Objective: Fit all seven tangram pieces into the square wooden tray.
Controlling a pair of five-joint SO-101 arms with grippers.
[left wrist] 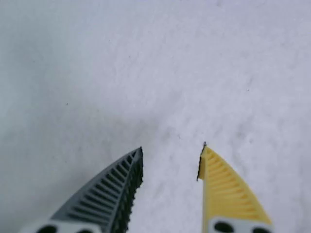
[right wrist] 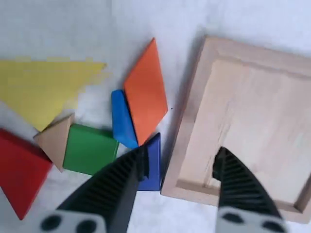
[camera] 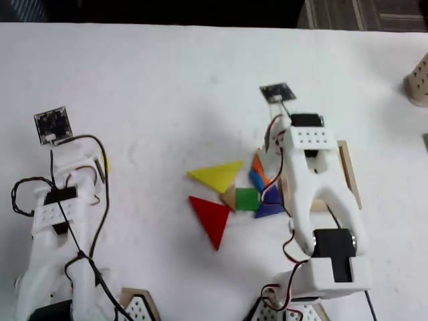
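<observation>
The square wooden tray [right wrist: 187,126] lies on the white table, and the part of its inside that I see holds no piece. My right gripper [right wrist: 180,162] hangs open above the tray's near corner, one finger over the dark blue triangle [right wrist: 153,160]. Beside the tray lie the orange parallelogram [right wrist: 146,92], a blue piece [right wrist: 121,119], the green square [right wrist: 90,148], a small tan triangle [right wrist: 56,141], the yellow triangle [right wrist: 43,87] and the red triangle [right wrist: 19,170]. In the high view the right arm [camera: 307,144] covers most of the tray [camera: 349,175]. My left gripper [left wrist: 170,160] is open over bare table.
The pieces cluster mid-table: the yellow triangle [camera: 217,175], the red triangle [camera: 210,217] and the green square [camera: 247,198]. The left arm [camera: 60,200] sits far to the left with loose black cables. A tan pegged object [camera: 418,83] stands at the right edge.
</observation>
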